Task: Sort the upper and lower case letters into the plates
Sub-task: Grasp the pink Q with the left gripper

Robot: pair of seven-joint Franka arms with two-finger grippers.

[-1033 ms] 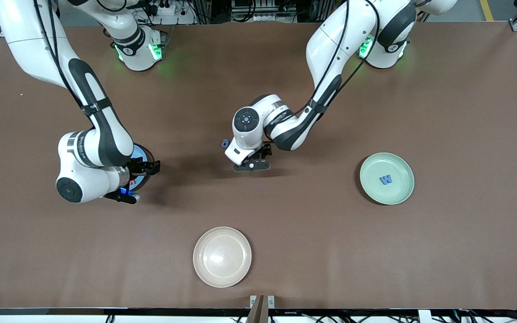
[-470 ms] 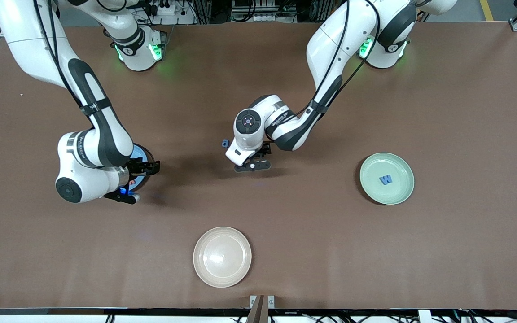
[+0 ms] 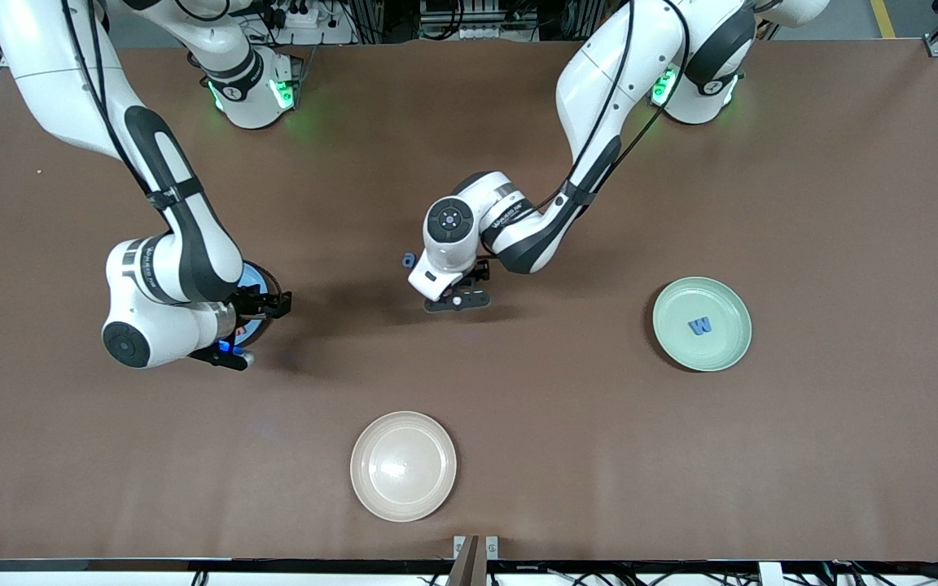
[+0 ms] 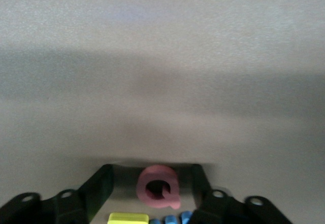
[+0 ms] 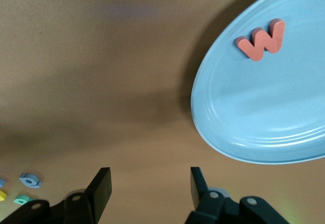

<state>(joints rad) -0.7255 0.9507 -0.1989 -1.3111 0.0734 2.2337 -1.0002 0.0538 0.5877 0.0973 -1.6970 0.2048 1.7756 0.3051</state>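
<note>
My left gripper [image 4: 152,176] is low over the middle of the table. It is open, its fingers [image 4: 99,183] standing either side of a pink letter Q [image 4: 158,187] with a gap on each side. A yellow letter [image 4: 128,217] and a blue letter [image 4: 175,218] lie close by. In the front view one blue letter [image 3: 409,260] shows beside that hand. My right gripper [image 5: 150,176] hangs open and empty over bare table beside the light blue plate [image 5: 254,112], which holds a red w [image 5: 261,40]. The mint green plate [image 3: 721,350] holds a blue letter [image 3: 700,326].
A beige plate [image 3: 403,465] sits near the front edge of the table. The right arm covers most of the light blue plate [image 3: 256,277] in the front view. Small blue [image 5: 29,180] and teal [image 5: 21,200] letters lie on the table in the right wrist view.
The left arm's hand has shifted very slightly over the letters. The right arm has stayed where it was.
</note>
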